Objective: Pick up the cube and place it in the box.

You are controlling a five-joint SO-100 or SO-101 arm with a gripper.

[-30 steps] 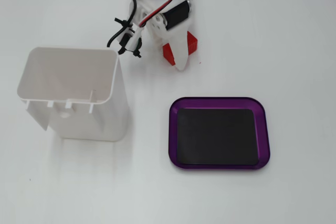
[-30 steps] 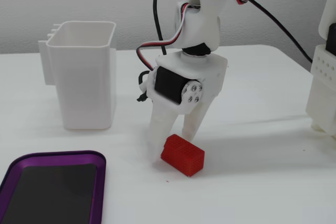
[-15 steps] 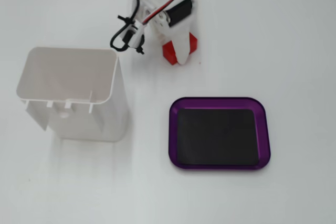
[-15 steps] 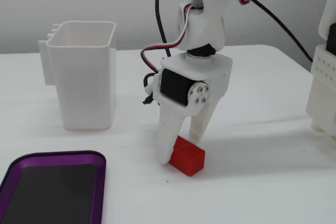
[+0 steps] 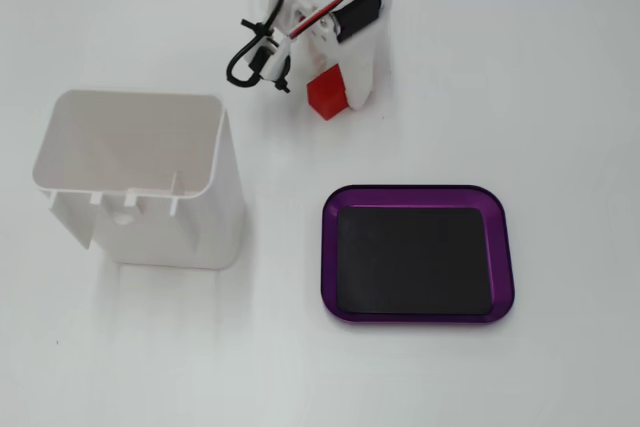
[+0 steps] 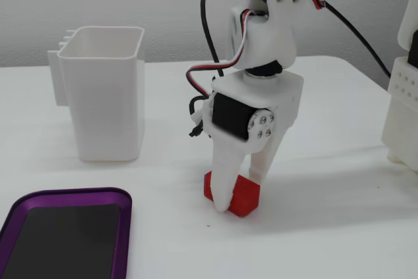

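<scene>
cube: red ribbed block [image 6: 234, 193], sitting on the desk [image 6: 339, 227]; in the top-down fixed view [image 5: 326, 93] it lies at about 11 o'clock from the box, well apart from it.
end effector: [image 6: 239, 195] straddles the cube, one finger in front of it and one behind in the side-on fixed view. Fingers sit close against the cube, tips down near the desk surface. Looks clamped on the cube or very nearly — contact on the far side is hidden, so can't fully confirm.
lift status: cube's underside appears to be on the desk; not picked up yet.
box: purple-rimmed tray with black floor [image 5: 418, 192], nothing in it. In the side-on fixed view it's at roughly 8 o'clock from the cube [image 6: 65, 194].
white container: tall, open-topped [image 5: 140, 177], at about 7 o'clock from the cube in the top-down view — not the target, but close to the travel corridor.
step: grasp phase, closing on the cube.
next move: confirm a firm squeeze, lift straight up clear of the desk, then carry toward the tray at 5 o'clock in the top-down view and release low over the black floor.
risk: cube is gripped off-centre by my read — may twist or slip on lift.
</scene>
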